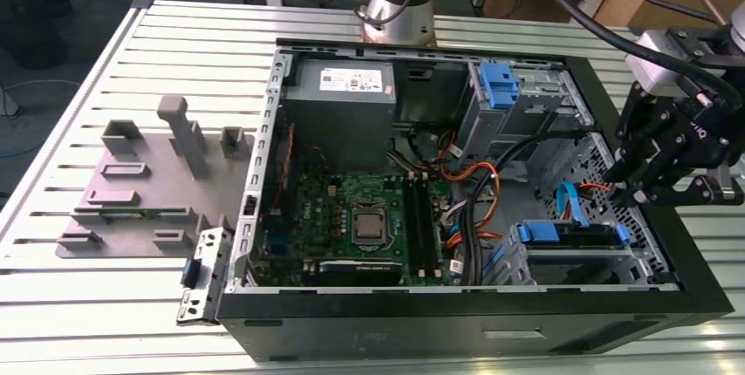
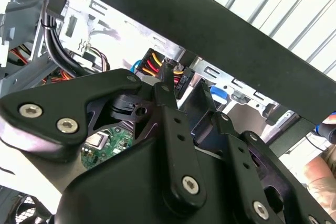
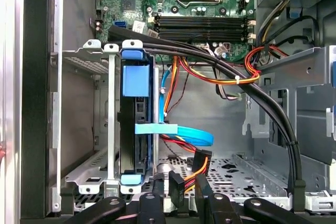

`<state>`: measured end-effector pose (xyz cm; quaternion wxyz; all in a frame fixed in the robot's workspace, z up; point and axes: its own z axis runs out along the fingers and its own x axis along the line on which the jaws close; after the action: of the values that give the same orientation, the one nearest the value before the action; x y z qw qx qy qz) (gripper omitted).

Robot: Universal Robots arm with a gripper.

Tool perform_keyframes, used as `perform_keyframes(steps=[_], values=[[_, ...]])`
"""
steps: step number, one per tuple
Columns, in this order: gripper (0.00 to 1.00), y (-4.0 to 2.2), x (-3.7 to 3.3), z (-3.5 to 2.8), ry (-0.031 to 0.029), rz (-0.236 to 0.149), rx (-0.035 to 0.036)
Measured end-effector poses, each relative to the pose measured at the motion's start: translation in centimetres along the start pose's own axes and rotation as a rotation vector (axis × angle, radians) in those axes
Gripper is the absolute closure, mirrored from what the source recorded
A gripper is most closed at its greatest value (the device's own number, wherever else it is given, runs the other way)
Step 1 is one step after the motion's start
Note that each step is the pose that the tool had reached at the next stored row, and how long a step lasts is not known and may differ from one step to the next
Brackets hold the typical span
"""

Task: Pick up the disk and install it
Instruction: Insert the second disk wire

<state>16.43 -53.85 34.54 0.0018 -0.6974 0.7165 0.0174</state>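
Observation:
The disk (image 3: 137, 124) stands on edge inside a metal drive cage (image 3: 86, 129) of the open computer case, with its blue handle and blue rails showing. In the exterior view the disk (image 1: 568, 235) sits in the bay at the case's near corner on that view's right. My gripper (image 1: 666, 194) hangs above the case's wall on the exterior view's right, apart from the disk. Its black fingertips (image 3: 152, 203) appear spread and hold nothing in both wrist views, where the gripper (image 3: 181, 199) (image 2: 185, 92) points into the case.
Black, orange and red cables (image 3: 220, 72) and a blue ribbon cable (image 3: 184, 134) run beside the drive cage. A grey power-supply box (image 1: 344, 83) and an upright blue latch (image 1: 497, 85) sit at the case's far side. A grey fixture plate (image 1: 140, 192) lies outside on the exterior view's left.

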Motion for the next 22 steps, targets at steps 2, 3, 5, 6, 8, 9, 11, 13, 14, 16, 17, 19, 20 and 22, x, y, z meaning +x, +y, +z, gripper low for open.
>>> perform_keyframes(steps=[2,3,5,6,8,9,11,13,14,16,17,19,20,22], values=[[0.63,0.01,0.0,0.0,-0.0001,0.0,0.0],[0.63,0.02,0.0,0.0,-0.0001,0.0,0.0],[0.63,0.02,0.0,0.01,-0.0001,0.0,0.0],[0.63,0.0,0.0,0.0,-0.0001,0.0,-0.0001],[0.63,-0.15,0.0,0.0,0.0,0.0,-0.0001],[0.63,-0.24,-0.01,0.0,-0.0001,0.0,-0.0001],[0.63,-0.31,-0.02,0.0,-0.0001,0.0,-0.0001],[0.63,-0.32,-0.02,-0.01,-0.0001,0.0,-0.0001],[0.63,-0.32,-0.01,-0.01,0.0,0.0,-0.0001],[0.63,-0.32,-0.01,0.0,-0.0001,0.0,-0.0001],[0.65,-0.33,-0.01,-0.01,0.0,0.0,-0.0001],[0.71,-0.33,-0.01,0.0,-0.0001,0.0,-0.0001],[0.71,-0.33,-0.01,-0.01,0.0,0.0,0.0],[0.71,-0.33,-0.01,0.0,-0.0001,0.0,-0.0001]])
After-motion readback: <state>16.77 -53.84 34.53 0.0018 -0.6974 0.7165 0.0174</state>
